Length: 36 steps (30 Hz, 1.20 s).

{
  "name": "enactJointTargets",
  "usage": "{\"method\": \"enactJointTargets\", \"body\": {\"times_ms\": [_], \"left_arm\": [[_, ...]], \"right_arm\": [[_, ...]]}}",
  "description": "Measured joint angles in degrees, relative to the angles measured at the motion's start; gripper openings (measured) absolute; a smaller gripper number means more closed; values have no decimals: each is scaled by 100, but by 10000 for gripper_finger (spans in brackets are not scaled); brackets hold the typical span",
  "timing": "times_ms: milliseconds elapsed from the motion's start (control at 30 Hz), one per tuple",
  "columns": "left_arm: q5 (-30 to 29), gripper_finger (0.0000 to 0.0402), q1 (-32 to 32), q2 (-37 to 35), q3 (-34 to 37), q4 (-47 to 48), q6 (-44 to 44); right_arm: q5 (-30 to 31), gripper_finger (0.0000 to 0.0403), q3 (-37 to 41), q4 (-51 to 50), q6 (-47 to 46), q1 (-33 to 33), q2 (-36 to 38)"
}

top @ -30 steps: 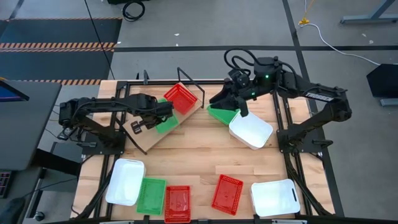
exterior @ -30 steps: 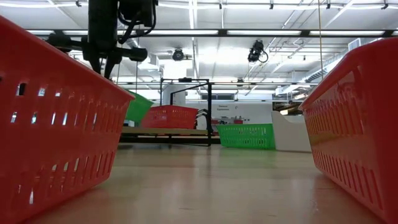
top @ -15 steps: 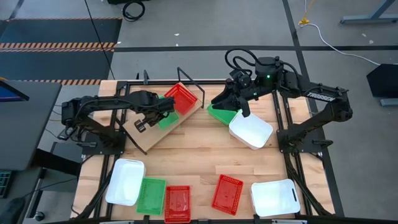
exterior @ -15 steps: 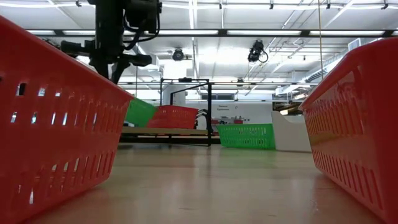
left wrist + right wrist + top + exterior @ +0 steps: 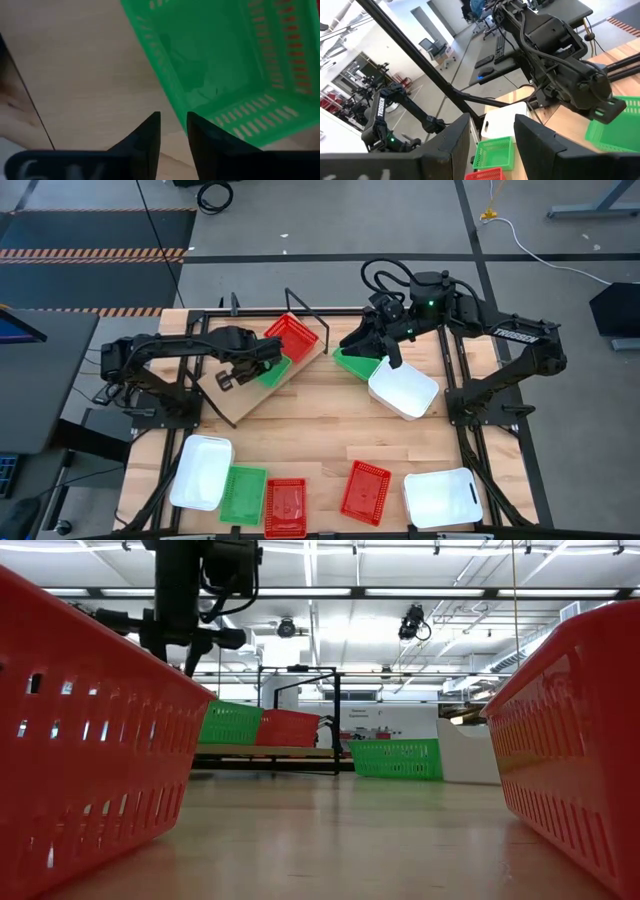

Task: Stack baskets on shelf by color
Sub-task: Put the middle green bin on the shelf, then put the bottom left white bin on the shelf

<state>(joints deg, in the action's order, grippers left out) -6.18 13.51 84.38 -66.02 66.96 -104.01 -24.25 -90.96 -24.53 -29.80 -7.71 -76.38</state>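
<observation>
- My left gripper (image 5: 268, 364) reaches over the shelf (image 5: 232, 402), fingers slightly parted.
- My right gripper (image 5: 352, 343) hovers off the shelf's far end, fingers parted, empty.

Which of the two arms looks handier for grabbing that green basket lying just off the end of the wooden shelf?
The right one, probably. Its gripper hangs beside that green basket, while the left gripper is at another green basket on the shelf.

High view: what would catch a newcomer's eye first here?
First, the shelf lying at a slant at the table's far left, with a red basket and a green basket side by side on it; the left gripper sits at the green one's rim. Next, the right gripper hangs above a second green basket and a white basket at far right.
</observation>
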Motion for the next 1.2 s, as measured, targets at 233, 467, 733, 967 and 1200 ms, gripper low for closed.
{"method": "enactJointTargets", "body": {"times_ms": [233, 467, 733, 967, 1200], "left_arm": [[-2, 105, -49, 0, 0, 128, 747], [-27, 105, 24, 0, 0, 975, 1123], [-228, 105, 424, 0, 0, 937, 1785], [-400, 105, 814, 0, 0, 951, 2659], [-472, 105, 1055, 0, 0, 947, 3008]], "right_arm": [[66, 158, 0, 0, 22, -74, 0], [71, 158, 0, -2, -6, -68, -2], [172, 158, 0, -2, -44, -70, -2], [217, 158, 0, -4, -206, -68, -4], [227, 158, -1, -3, -212, -69, -4]]}}
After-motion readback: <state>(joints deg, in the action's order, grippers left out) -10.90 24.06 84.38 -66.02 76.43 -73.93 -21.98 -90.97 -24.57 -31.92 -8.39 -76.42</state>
